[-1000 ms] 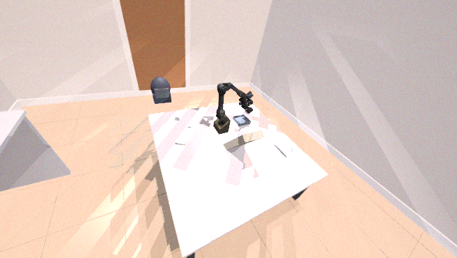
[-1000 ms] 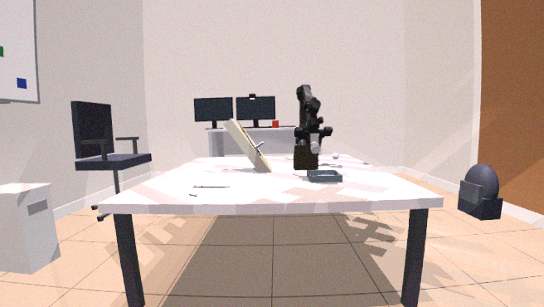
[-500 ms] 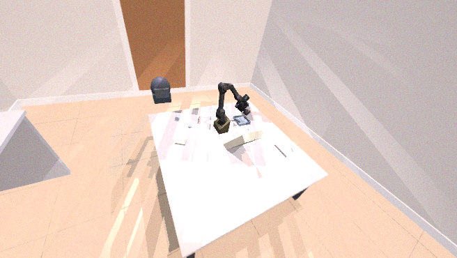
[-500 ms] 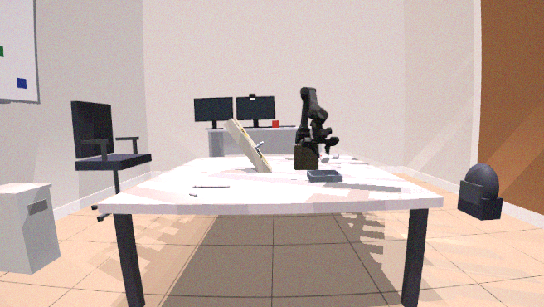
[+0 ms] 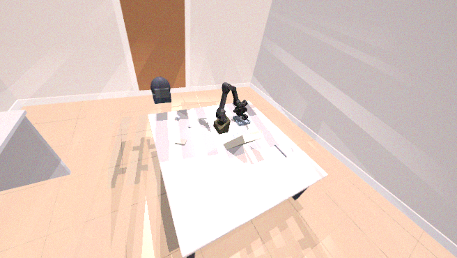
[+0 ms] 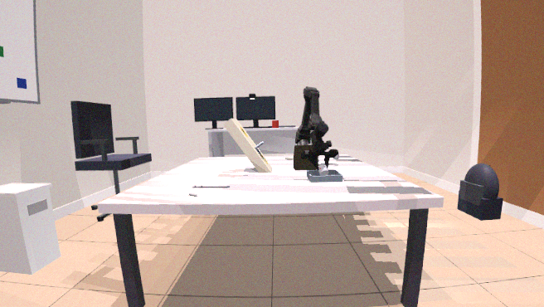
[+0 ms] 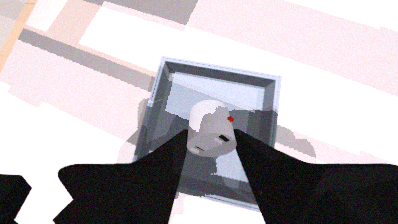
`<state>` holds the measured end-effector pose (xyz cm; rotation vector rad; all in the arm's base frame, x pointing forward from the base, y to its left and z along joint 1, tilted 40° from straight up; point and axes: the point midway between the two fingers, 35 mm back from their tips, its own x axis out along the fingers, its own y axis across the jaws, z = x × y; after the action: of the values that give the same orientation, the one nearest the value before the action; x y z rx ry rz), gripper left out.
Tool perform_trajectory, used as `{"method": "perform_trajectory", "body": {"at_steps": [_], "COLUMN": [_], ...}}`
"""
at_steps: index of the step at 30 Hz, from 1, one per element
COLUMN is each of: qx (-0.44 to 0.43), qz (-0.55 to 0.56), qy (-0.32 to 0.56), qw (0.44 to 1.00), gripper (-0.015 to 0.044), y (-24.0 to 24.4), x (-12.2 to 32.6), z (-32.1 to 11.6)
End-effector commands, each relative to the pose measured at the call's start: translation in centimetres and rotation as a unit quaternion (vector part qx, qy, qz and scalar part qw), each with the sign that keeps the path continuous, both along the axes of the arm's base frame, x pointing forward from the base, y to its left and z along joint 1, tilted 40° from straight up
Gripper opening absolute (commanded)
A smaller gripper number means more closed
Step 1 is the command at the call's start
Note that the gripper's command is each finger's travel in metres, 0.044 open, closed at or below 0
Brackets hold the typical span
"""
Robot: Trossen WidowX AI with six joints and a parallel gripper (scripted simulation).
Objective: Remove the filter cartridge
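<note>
Claw (image 7: 212, 145) clamped on the round filter (image 7: 211, 128), slotted face toward the wrist. Held inside the tray (image 7: 165, 95); contact with its floor unclear.

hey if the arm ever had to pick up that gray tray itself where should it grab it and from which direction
Best bet is one of the tray's thin raised walls, approached from straight above, one finger inside and one outside. It is shallow, flat on the table and probably too wide to span. The gripper is now shut on the filter cartridge, so that goes down first.
</note>
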<state>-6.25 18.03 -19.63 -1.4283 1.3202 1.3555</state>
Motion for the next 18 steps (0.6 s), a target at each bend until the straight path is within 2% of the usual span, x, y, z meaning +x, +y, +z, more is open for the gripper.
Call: {"method": "perform_trajectory", "body": {"at_steps": [1,14,15,18], "qx": [0.004,0.004,0.004,0.004], "qz": [0.0,0.0,0.0,0.0], "qy": [0.001,0.001,0.001,0.001], "qw": [1.0,1.0,1.0,1.0], "gripper": [0.0079,0.042,0.044,0.044], "y": [0.28,0.28,0.28,0.45], "x": [-0.05,-0.05,-0.05,-0.06], "z": [0.09,0.09,0.09,0.24]}}
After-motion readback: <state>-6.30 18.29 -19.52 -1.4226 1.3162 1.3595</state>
